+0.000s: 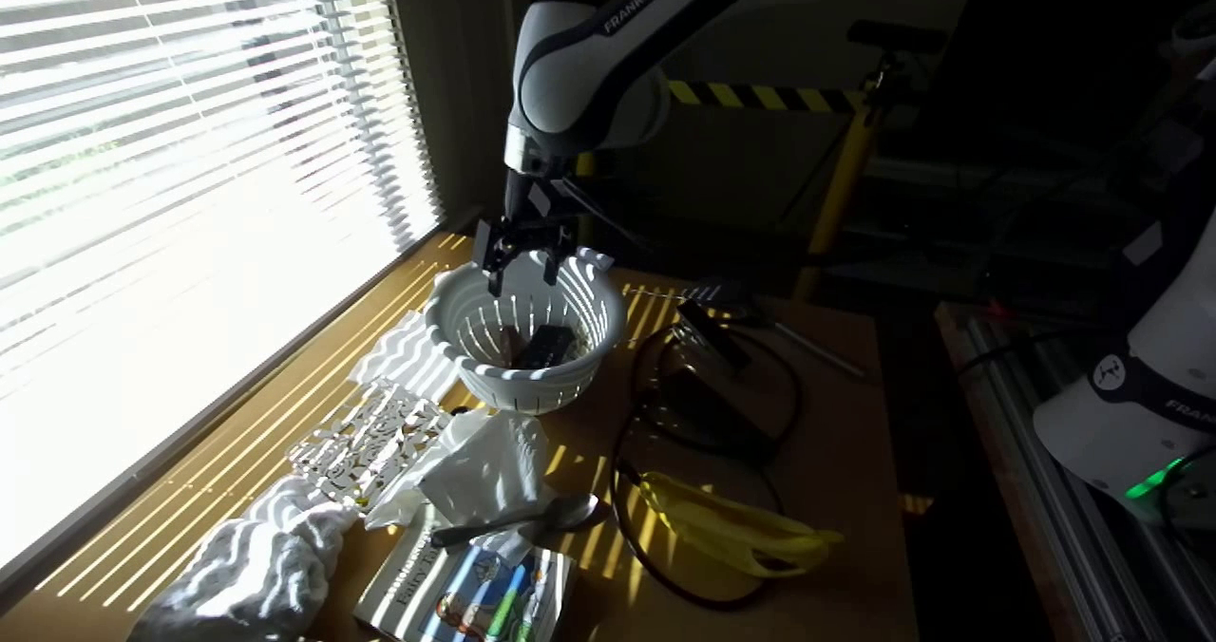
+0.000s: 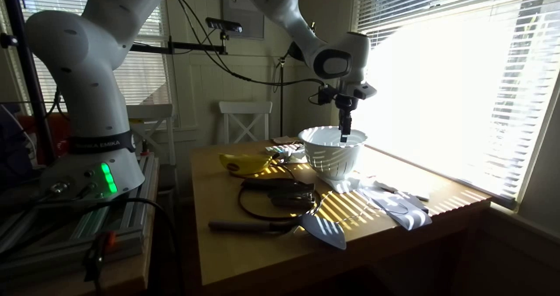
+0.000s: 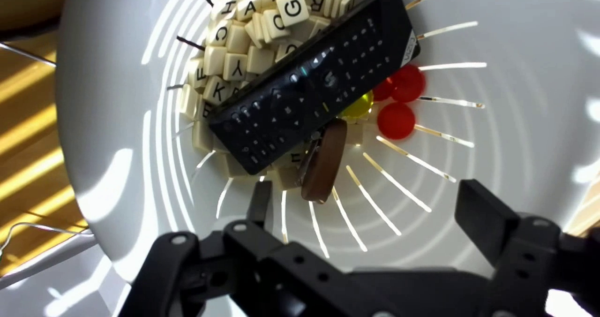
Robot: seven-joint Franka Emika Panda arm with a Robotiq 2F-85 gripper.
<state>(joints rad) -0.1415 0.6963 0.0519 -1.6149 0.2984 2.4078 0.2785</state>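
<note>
Hanging at the mouth of a white slotted colander (image 2: 330, 160), the gripper (image 3: 363, 204) was caught with its jaws spread pretty wide apart. Right under it, a brown, rounded item (image 3: 325, 160) was tucked against the side of a black remote (image 3: 309, 82); what the brown bit actually was couldn't be made out. The remote itself was laid diagonally across the heap in the bottom. Cream letter tiles (image 3: 235, 67) were bunched mostly along one side of it, with a G tile (image 3: 293, 8) perched on top, while some red discs (image 3: 396, 121) and a yellow one (image 3: 360, 107) were squeezed in along the other.

The colander was parked on a wooden table (image 2: 227, 261). Just beside it, a crumpled white tissue (image 1: 489, 466) had been overlapped by a dark spoon (image 1: 570, 514), which was also laid across a picture book (image 1: 475, 585). A couple of dark objects (image 2: 291, 196) were left nearby, plus a spatula (image 2: 321, 229) close to the table edge and a floppy yellow thing (image 1: 727, 525).

Next to the table, slatted blinds (image 1: 190, 101) were lit up super bright, and further back a white chair (image 2: 246, 107) could be seen.
</note>
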